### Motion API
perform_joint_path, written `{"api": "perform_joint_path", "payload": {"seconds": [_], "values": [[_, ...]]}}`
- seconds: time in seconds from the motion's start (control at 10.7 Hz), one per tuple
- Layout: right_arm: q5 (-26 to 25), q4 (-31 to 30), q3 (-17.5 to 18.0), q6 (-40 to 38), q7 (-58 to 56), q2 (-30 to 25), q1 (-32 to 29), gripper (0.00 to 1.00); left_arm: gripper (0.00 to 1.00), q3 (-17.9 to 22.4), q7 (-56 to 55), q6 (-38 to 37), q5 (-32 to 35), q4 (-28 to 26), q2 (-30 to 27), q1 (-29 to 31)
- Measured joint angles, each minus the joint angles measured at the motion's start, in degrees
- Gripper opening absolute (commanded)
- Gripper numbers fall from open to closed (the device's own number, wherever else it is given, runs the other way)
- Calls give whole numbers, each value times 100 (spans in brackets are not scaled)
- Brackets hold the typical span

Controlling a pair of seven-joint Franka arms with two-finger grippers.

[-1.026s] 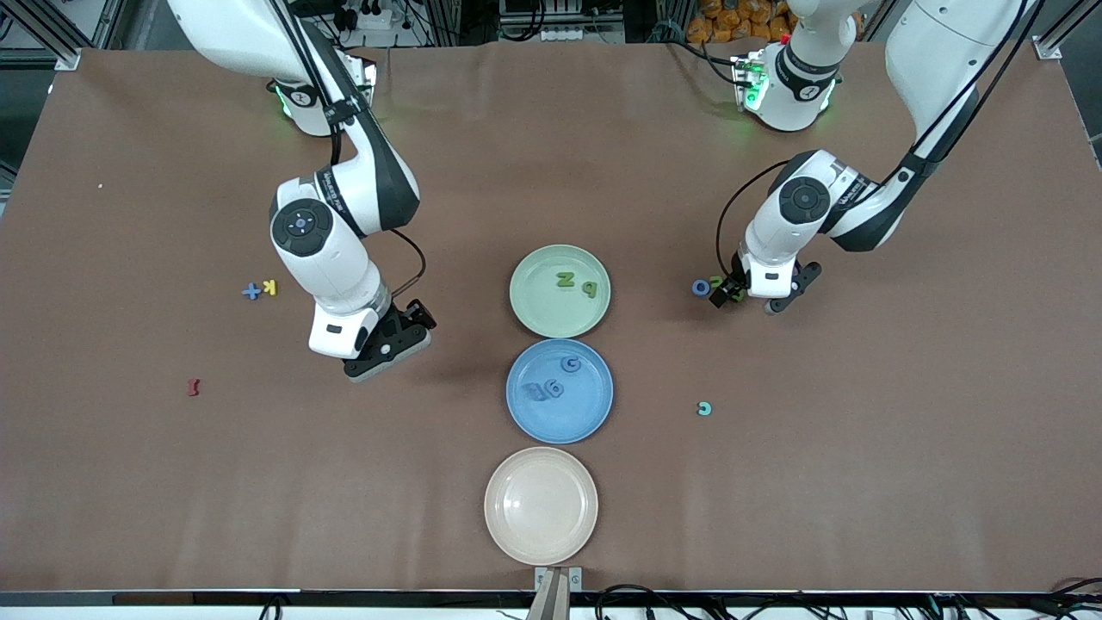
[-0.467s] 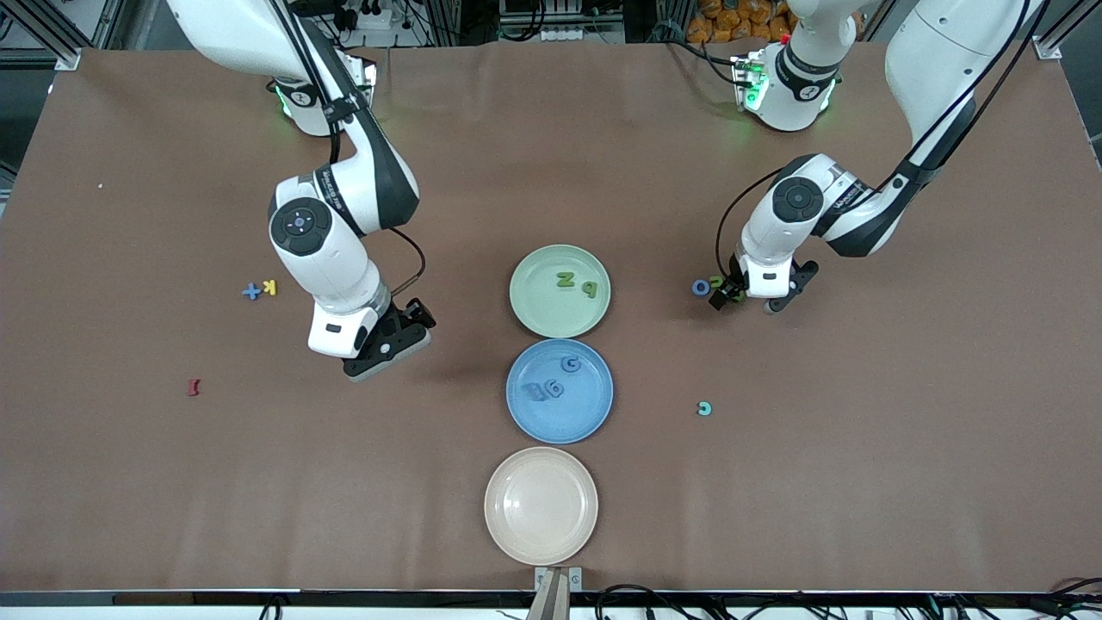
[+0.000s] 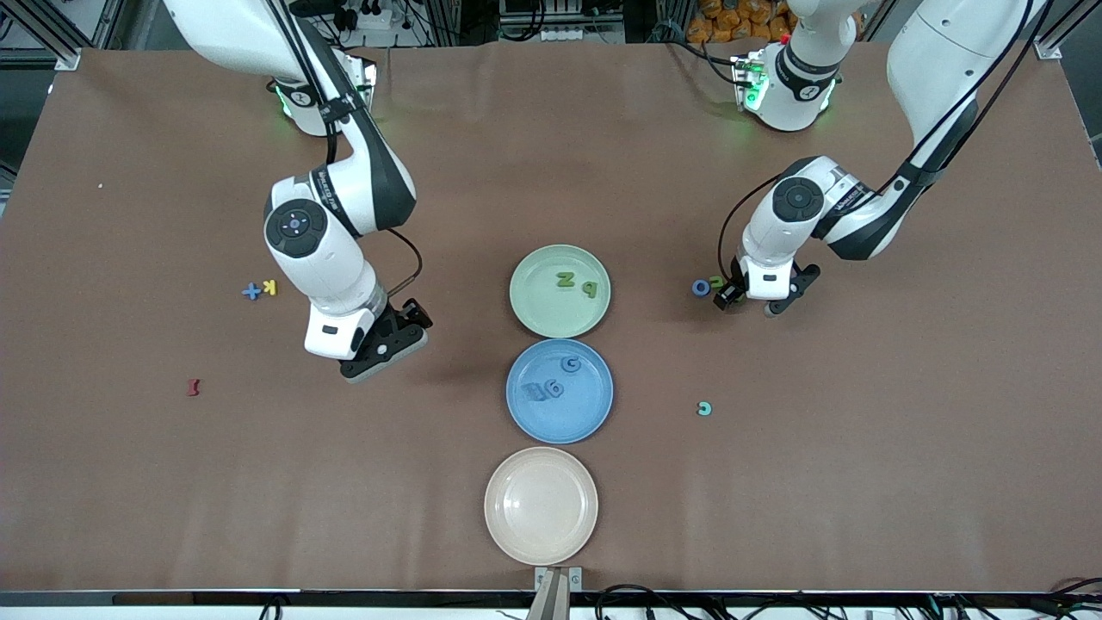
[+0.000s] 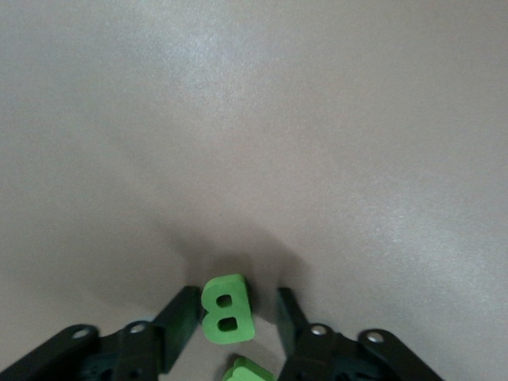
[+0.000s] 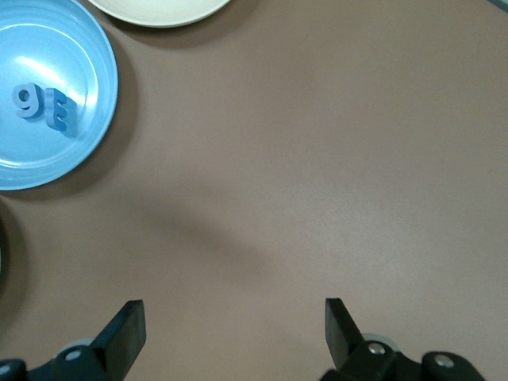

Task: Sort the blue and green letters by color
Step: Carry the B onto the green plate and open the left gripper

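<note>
Two green pieces lie under the left gripper (image 4: 230, 317) at the left arm's end of the table: a green letter B (image 4: 227, 308) between the fingers, a second green piece (image 4: 248, 370) just beside it, and a blue O (image 3: 701, 288) nearby. Jaws partly closed around the B, small gaps visible; firm contact is uncertain. A good pick centres the B alone before lifting toward the green plate (image 3: 525, 319). The right gripper (image 5: 234, 327) waits over bare table, jaws wide apart, holding nothing.

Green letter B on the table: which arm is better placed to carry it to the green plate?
The left. Its pincer already straddles the green B, fingers on either side. The right pincer hangs open over bare table, away from the green plate.
</note>
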Motion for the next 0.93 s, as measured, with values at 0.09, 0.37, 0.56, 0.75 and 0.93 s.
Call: {"api": "perform_joint_path", "payload": {"seconds": [0.09, 0.37, 0.56, 0.75, 0.93], "values": [[0, 29, 0, -35, -48, -1, -33, 100, 0, 0, 0, 0, 18, 20, 0, -1], [0, 53, -1, -63, -128, -1, -95, 100, 0, -14, 0, -1, 200, 26, -15, -9], [0, 53, -5, -108, -393, -1, -257, 100, 0, -22, 2, 5, 314, 102, -9, -65], [0, 54, -8, -135, -735, -1, -499, 100, 0, -24, -1, 29, 322, 244, 22, -329], [0, 54, -9, -149, -1024, -1, -704, 100, 0, -34, -137, 41, 322, 412, 39, -801]]}}
